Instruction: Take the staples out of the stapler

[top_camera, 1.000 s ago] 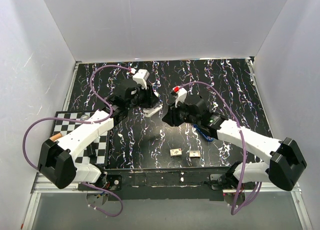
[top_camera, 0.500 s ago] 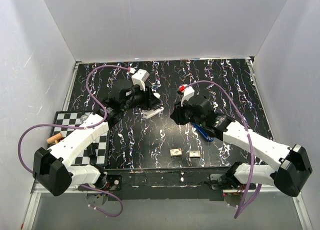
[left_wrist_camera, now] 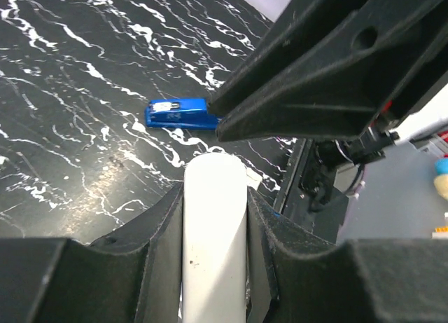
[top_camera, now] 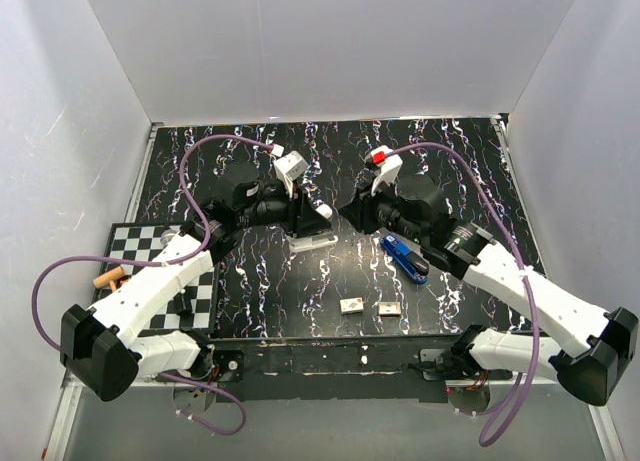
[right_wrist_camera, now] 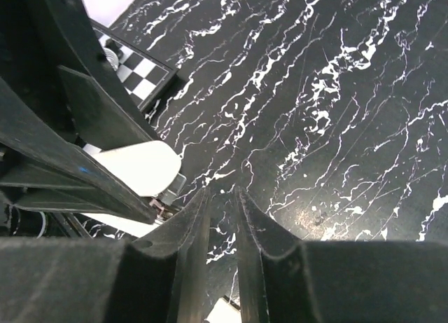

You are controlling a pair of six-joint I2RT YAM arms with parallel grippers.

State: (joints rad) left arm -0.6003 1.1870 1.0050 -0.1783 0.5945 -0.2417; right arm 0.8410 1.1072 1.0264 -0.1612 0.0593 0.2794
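Here the left gripper (left_wrist_camera: 214, 218) is clamped on a white stapler part (left_wrist_camera: 213, 232). The right gripper (right_wrist_camera: 222, 211) is nearly closed on nothing. A blue stapler (top_camera: 405, 257) lies on the table (top_camera: 470, 171).

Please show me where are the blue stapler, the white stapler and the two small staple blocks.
blue stapler (top_camera: 405, 257): top view, its body.
white stapler (left_wrist_camera: 213, 225): left wrist view, its upper face.
staple blocks (top_camera: 351, 305): top view, left block.

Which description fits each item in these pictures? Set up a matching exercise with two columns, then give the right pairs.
Column 1:
1. white stapler
2. blue stapler
3. checkered board
4. staple strips

Column 2:
A. lying beside the right arm
B. near the table's front edge
C. held in the left gripper
D. at the table's left side

Pairs: 1-C, 2-A, 3-D, 4-B
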